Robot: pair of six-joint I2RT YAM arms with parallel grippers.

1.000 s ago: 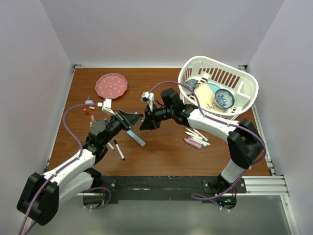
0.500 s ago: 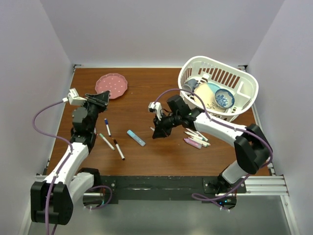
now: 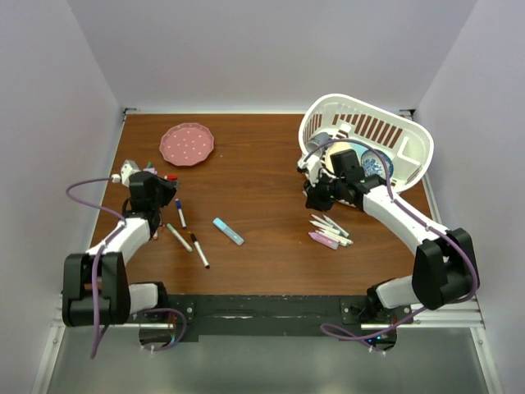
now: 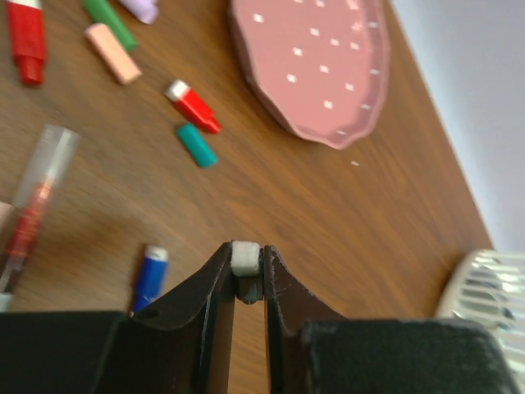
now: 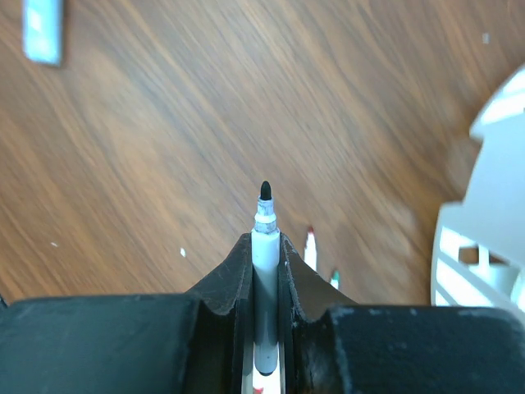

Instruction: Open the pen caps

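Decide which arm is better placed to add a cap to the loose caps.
Left. The left tool grips a white-ended piece, likely a cap, near the red cap and teal cap. The right tool holds an uncapped marker by the basket.

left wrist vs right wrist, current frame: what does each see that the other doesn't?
Left wrist only: the left gripper shut on a small white-ended cap; a red cap and a teal cap lying loose on the wooden table; the pink dotted plate.
Right wrist only: the right gripper shut on an uncapped marker, its dark tip bare; a light blue highlighter at the top left corner.
Both: the wooden table and an edge of the white basket.
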